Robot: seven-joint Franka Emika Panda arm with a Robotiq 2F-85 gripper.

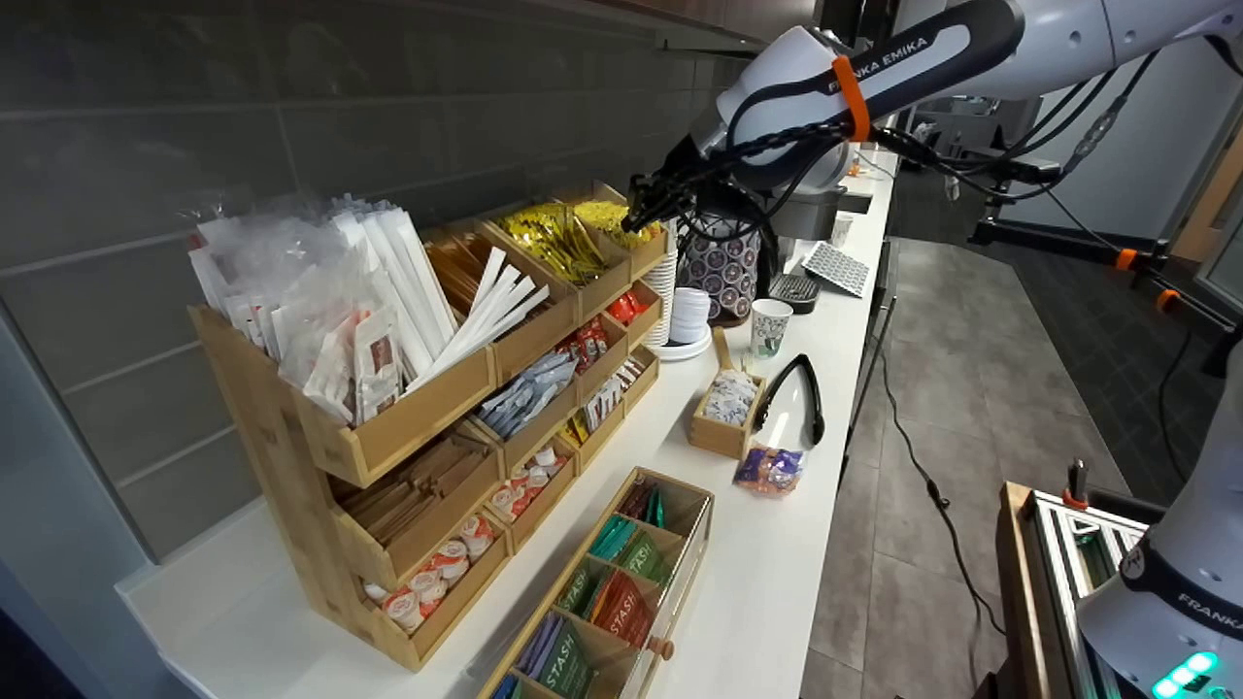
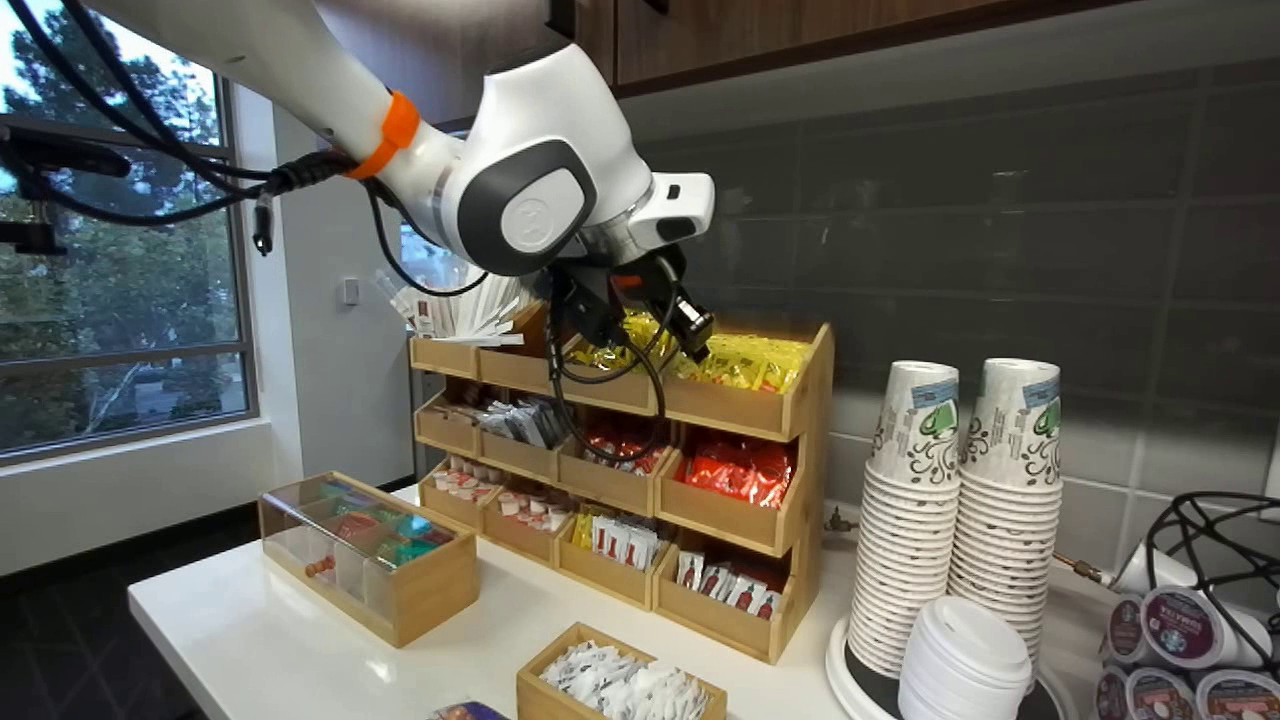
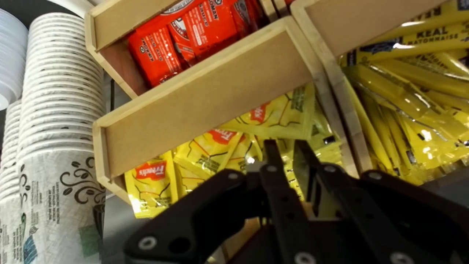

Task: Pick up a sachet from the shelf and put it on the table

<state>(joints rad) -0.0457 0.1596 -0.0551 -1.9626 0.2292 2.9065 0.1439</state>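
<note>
Your fingers (image 3: pixel 273 157) are slightly apart, nothing visibly pinched. Likeliest sachet (image 3: pixel 280 113) is right near them, in the top end bin (image 3: pixel 209 101) of the shelf (image 2: pixel 812 440). Bet it's light, squishy and kinda slick, so I'd nip a flat sealed edge.
</note>
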